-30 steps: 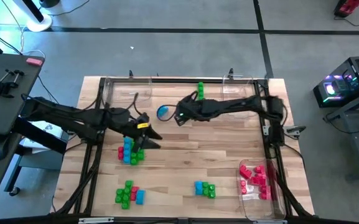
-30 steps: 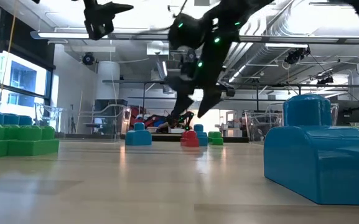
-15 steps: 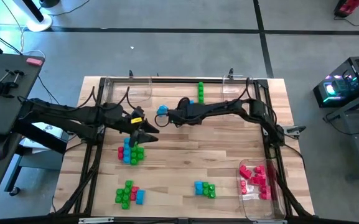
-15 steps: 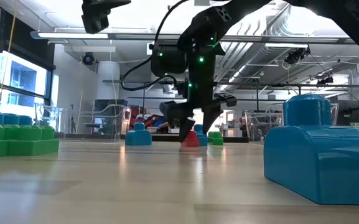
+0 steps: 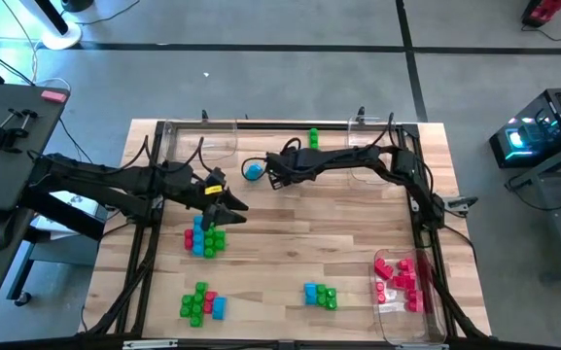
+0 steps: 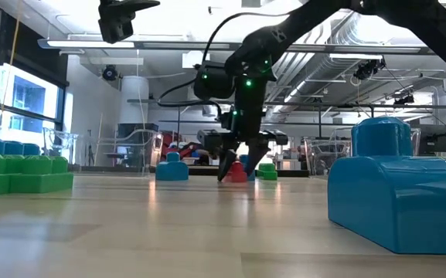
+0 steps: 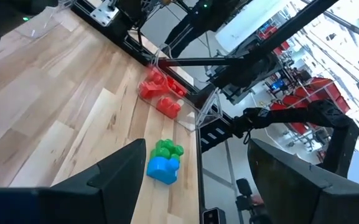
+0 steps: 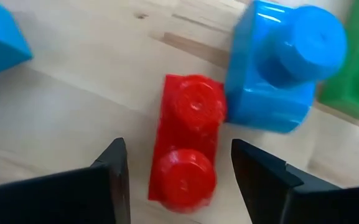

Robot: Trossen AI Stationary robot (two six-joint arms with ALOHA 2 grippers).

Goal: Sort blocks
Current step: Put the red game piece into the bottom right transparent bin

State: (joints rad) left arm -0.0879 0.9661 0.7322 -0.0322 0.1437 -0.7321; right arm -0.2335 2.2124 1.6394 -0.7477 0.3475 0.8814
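I have the right gripper (image 8: 179,180) down low over the far middle of the pale wooden table (image 5: 358,233); a second ago it hung higher, and since then it has descended and narrowed its jaws somewhat; they now stand open on either side of a small red two-stud plastic block (image 8: 187,142) lying on the table, not yet pinching it as far as I can see. A light blue single-stud block (image 8: 285,65) lies touching that red one, with a green block (image 8: 353,68) just beyond it, so I judge the closing must be careful not to drag the neighbour along. Red ones belong, I take it, with the heap in the clear plastic tray (image 5: 438,309) at the near right corner; the rest of the blocks sit in mixed green, blue and red clusters (image 5: 205,239) across the near half. The left gripper (image 5: 229,211) hovers above one such cluster, jaws spread wide and empty; it has hardly moved.
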